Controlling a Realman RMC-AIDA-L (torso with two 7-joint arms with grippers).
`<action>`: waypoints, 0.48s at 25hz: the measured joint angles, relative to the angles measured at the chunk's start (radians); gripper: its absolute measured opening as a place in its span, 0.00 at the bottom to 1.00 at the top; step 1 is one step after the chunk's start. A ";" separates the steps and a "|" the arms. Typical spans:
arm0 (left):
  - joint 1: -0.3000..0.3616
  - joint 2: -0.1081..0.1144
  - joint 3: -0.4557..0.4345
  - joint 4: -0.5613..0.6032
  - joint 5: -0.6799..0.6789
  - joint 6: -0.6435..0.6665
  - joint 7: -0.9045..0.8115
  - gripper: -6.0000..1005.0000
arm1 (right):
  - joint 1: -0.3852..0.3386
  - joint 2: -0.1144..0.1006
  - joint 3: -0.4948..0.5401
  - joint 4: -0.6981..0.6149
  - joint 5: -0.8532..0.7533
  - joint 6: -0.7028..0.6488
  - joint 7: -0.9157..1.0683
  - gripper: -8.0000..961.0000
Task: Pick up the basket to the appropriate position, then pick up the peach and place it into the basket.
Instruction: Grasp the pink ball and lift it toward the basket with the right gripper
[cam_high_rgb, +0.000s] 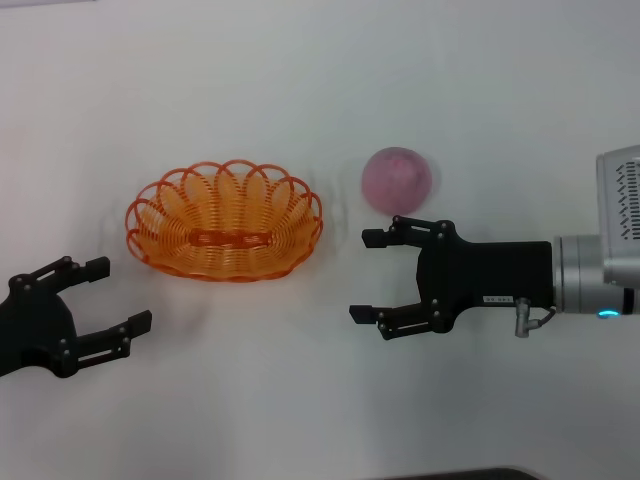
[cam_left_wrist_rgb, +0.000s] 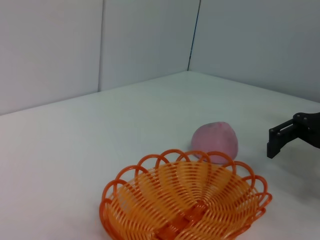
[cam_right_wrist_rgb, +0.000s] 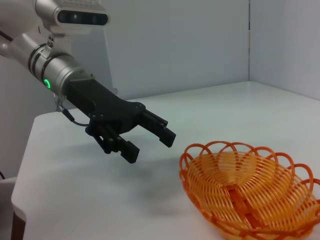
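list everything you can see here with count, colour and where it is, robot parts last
basket: one, orange looped wire, empty, on the table left of centre, between the two grippers
peach: one, pink-mauve, on the table to the right of the basket, apart from it, just beyond the right gripper's upper finger
table: one, white, under everything
walls: pale grey panels, behind the table in the wrist views
left gripper: one, black, open, holding nothing, near the left edge, in front of and left of the basket
right gripper: one, black on a silver wrist, open, holding nothing, right of the basket, pointing toward it
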 joint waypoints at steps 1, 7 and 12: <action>0.000 0.000 0.000 -0.001 0.000 0.000 0.000 0.86 | -0.001 0.000 0.000 0.000 0.000 0.000 0.000 0.99; -0.003 0.001 -0.001 -0.002 0.000 -0.002 0.002 0.86 | -0.018 -0.008 0.010 -0.001 -0.001 0.001 -0.006 0.99; -0.005 0.001 -0.001 -0.002 0.000 -0.003 0.002 0.86 | -0.052 -0.022 0.053 -0.033 -0.003 0.004 -0.002 0.99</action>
